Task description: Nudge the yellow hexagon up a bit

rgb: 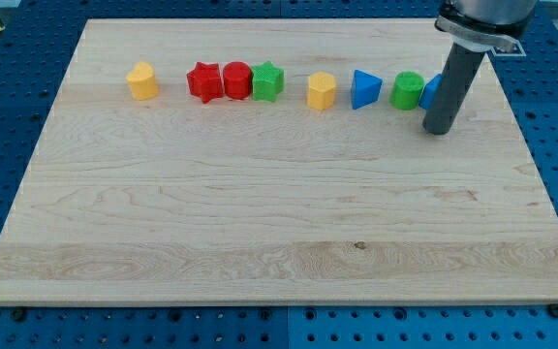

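The yellow hexagon (322, 91) sits in a row of blocks across the upper part of the wooden board (279, 223). My tip (439, 130) rests on the board at the row's right end, well to the right of the hexagon. It stands just below and in front of a blue block (431, 90), which the rod partly hides. A blue triangle (364, 89) and a green cylinder (408, 91) lie between the hexagon and my tip.
Left of the hexagon are a green star (268, 81), a red cylinder (237, 79) and a red star (203, 80), touching in a line. A yellow heart-like block (142, 81) stands further left. Blue pegboard surrounds the board.
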Controlling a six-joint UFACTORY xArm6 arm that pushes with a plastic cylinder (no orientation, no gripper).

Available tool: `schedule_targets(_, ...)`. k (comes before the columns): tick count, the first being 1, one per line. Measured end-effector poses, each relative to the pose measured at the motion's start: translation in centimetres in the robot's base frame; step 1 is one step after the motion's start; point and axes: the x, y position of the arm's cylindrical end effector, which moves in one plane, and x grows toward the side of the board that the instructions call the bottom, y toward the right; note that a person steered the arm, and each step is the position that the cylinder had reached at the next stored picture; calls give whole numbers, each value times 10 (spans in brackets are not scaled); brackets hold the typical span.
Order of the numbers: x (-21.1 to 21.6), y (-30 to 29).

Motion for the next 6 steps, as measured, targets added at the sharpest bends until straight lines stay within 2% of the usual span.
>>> schedule_targets(4, -10, 11)
schedule_targets(5, 40, 11)
schedule_targets(6, 66, 11)
